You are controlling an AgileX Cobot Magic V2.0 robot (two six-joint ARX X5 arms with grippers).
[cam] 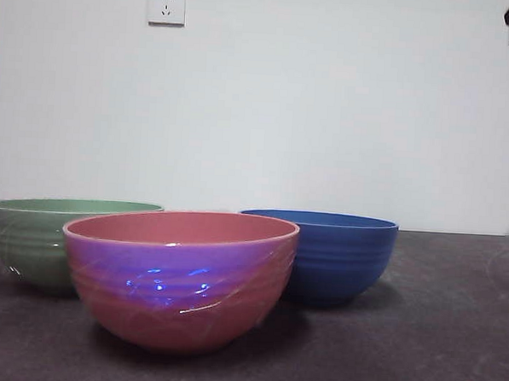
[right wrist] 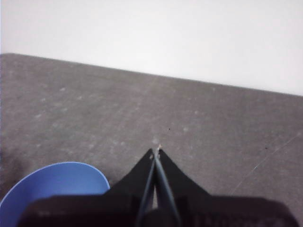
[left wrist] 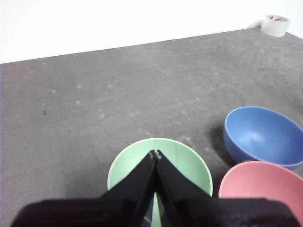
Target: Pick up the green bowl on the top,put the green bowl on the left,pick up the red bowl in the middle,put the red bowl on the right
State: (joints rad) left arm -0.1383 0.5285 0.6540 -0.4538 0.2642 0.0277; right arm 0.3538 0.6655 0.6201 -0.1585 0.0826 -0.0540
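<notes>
The green bowl is sitting lower left, the red bowl lower centre beside the blue bowl. The left gripper and right gripper are hanging clenched, empty; the task is looking complete, with only withdrawing remaining.

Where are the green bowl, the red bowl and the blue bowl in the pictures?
green bowl (cam: 25, 242): front view, on its ribbed outer wall.
red bowl (cam: 181, 285): front view, on its outer wall, middle.
blue bowl (left wrist: 260, 135): left wrist view, on its inner surface.
</notes>
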